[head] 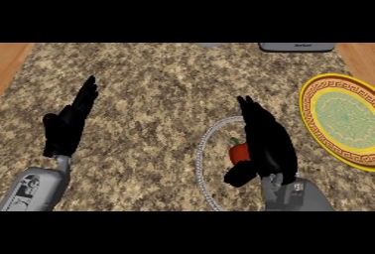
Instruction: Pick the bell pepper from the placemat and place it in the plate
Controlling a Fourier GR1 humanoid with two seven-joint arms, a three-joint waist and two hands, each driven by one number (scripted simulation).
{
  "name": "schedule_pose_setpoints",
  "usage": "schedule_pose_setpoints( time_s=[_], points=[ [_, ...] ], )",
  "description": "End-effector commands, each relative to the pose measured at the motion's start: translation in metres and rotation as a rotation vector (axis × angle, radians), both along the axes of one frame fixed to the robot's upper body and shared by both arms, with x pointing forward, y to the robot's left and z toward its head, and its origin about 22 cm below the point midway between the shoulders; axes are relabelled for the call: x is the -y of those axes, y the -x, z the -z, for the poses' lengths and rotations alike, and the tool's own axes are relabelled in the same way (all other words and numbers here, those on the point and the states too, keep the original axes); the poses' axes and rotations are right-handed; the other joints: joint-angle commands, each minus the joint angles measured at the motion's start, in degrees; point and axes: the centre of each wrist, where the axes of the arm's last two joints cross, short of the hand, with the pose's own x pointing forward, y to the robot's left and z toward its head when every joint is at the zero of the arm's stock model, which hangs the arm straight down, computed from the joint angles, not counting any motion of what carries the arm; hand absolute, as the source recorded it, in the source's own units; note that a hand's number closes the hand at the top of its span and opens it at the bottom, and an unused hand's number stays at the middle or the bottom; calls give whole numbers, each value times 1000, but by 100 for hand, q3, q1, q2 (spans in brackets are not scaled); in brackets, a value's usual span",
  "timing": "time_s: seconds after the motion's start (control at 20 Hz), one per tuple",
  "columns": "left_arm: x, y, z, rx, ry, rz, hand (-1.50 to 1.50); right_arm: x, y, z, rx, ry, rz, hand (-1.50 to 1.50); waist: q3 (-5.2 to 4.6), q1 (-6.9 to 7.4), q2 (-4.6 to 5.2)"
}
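Speckled granite counter (161, 89); on it round placemat (203, 154), yellow patterned plate (315, 126) at right.

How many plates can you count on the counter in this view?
1. The yellow-rimmed plate lies at the counter's right edge, partly cut off by the view, to the right of the right hand. Others may lie outside the view.

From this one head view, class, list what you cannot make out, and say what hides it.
- Bell pepper: mostly covered by the right hand; contact unclear.
- Placemat: right part behind that hand, bottom lost at the lower edge.
- Plate: cut by the right edge.
- Grey object: cut by the top edge, unidentifiable.
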Motion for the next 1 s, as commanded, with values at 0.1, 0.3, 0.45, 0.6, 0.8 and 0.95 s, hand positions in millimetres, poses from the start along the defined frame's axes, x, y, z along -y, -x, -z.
schedule_pose_setpoints(
  time_s=[0.1,0.3,0.45,0.6,0.8,0.95],
  points=[
    [-2,5,0,0,-2,7,0,2,-18,7,-125,51,28,-150,5,40,7],
    [9,-17,2,-14,1,-5,0,5,-6,15,-180,104,39,-150,3,-23,10],
    [6,1,4,-3,5,9,0,4,-25,45,-240,124,47,-150,5,42,12],
    [27,-1,8,18,2,-7,0,-5,-21,58,-257,135,47,-150,6,25,8],
    [11,-5,-6,7,-10,1,0,25,-37,81,-278,114,30,-150,7,23,11],
    [23,9,1,4,5,8,0,5,-34,90,-292,127,54,-150,7,35,6]
  ],
)
